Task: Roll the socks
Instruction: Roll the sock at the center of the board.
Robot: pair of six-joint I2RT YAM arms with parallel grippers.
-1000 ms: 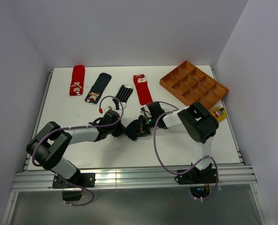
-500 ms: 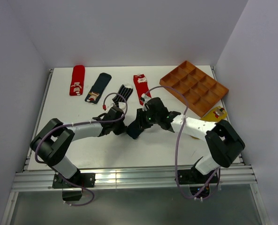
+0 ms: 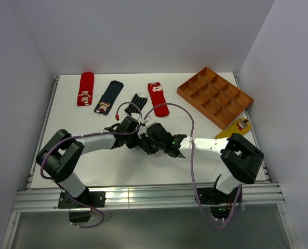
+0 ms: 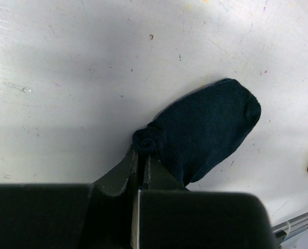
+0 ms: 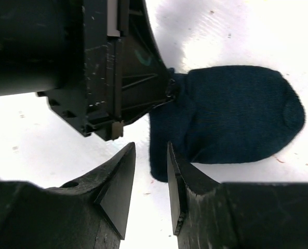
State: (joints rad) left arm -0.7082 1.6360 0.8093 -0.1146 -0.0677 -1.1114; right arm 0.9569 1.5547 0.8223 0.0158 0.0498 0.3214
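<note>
The plain navy sock (image 4: 205,129) lies flat on the white table, with its near end curled into a small roll (image 4: 146,140). My left gripper (image 4: 142,154) is shut on that roll. The sock (image 5: 231,114) also fills the right wrist view, its lower corner just ahead of my open right gripper (image 5: 149,168), which holds nothing. From above, both grippers meet mid-table, left gripper (image 3: 137,138) and right gripper (image 3: 150,145), and they hide most of the sock. At the back lie a red sock (image 3: 84,88), a navy patched sock (image 3: 108,97), a striped sock (image 3: 138,102) and a second red sock (image 3: 158,98).
A brown compartment tray (image 3: 214,96) stands at the back right, with a mustard yellow sock (image 3: 237,127) just in front of it. The left gripper's black body (image 5: 107,72) looms close in the right wrist view. White walls enclose the table on three sides.
The left gripper has shut on the sock's rolled end. The right gripper has let go, opened partway, risen a little and turned.
</note>
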